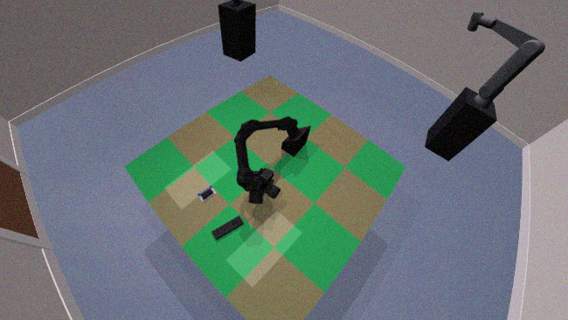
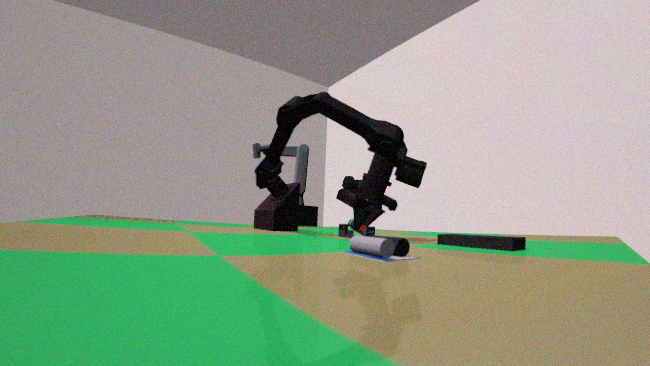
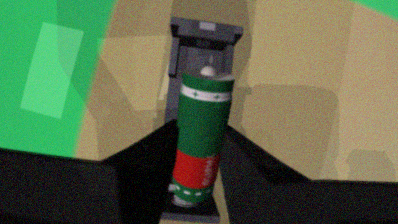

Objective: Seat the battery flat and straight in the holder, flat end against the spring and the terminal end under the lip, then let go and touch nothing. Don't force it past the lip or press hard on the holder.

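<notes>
Hand (image 2: 361, 229) (image 3: 199, 130): gripping green-and-red battery (image 2: 362, 228) (image 3: 202, 135) | battery: over holder (image 3: 207, 30), slightly askew to it, terminal end short of holder's lip end | keyboard-like black bar (image 1: 227, 227) (image 2: 481, 242): apart from holder, on surface (image 1: 210, 271) (image 2: 150, 310)

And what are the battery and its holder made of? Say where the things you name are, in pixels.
The battery (image 3: 204, 120) looks like metal in a smooth printed wrapper, with crisp white bands and a pale metal-like tip. The holder (image 3: 207, 29) is probably hard plastic: dull, dark grey, square-edged.
</notes>
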`<move>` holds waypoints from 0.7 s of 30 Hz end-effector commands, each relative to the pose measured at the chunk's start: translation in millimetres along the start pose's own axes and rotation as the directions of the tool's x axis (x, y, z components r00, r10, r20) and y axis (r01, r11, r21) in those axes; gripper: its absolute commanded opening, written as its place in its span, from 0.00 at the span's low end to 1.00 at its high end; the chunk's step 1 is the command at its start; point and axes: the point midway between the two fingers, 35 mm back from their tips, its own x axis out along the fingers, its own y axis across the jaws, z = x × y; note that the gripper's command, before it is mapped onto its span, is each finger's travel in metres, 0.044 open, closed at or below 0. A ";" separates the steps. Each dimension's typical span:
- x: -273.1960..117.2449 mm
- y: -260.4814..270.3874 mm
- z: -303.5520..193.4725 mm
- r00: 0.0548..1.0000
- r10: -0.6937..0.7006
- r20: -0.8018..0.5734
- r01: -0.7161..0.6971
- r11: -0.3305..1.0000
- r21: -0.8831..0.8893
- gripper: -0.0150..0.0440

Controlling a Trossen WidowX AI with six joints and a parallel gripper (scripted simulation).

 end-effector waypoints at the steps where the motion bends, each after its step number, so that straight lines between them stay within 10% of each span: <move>1: 0.8 -1.9 -5.5 0.999 -0.003 -0.035 0.004 1.000 0.006 0.38; 21: 3.9 -2.7 -4.5 0.993 -0.010 -0.114 0.011 1.000 0.001 0.38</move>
